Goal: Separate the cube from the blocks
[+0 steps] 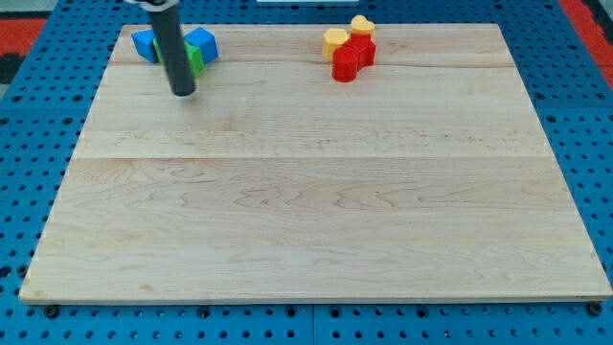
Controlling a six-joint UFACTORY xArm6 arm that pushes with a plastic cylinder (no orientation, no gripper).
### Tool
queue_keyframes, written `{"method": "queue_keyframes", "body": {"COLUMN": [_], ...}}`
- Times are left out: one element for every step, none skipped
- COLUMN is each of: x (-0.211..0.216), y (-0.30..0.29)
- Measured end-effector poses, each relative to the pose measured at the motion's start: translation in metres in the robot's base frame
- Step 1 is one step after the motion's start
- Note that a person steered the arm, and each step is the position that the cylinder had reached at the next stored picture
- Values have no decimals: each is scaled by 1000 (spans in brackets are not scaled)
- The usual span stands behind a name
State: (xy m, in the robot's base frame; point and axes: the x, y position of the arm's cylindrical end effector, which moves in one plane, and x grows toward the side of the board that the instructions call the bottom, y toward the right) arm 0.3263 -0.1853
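Note:
My tip (183,93) rests on the wooden board (316,192) near the top left. Just above it a cluster sits partly hidden behind the rod: a blue cube (203,43) on the right, a blue block (145,44) on the left, and a green block (196,62) between them, right beside the rod. The tip is just below the green block; I cannot tell whether it touches. At the top centre a second cluster holds two red blocks (346,63) (364,49) and two yellow blocks (334,40) (362,24), all touching.
The board lies on a blue perforated table (29,144). A red area (29,29) shows at the view's top left corner.

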Motion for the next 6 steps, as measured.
{"method": "queue_keyframes", "body": {"x": [-35, -70, -111, -125, -120, -86], "y": [-61, -119, -113, -53, 0, 40]}}
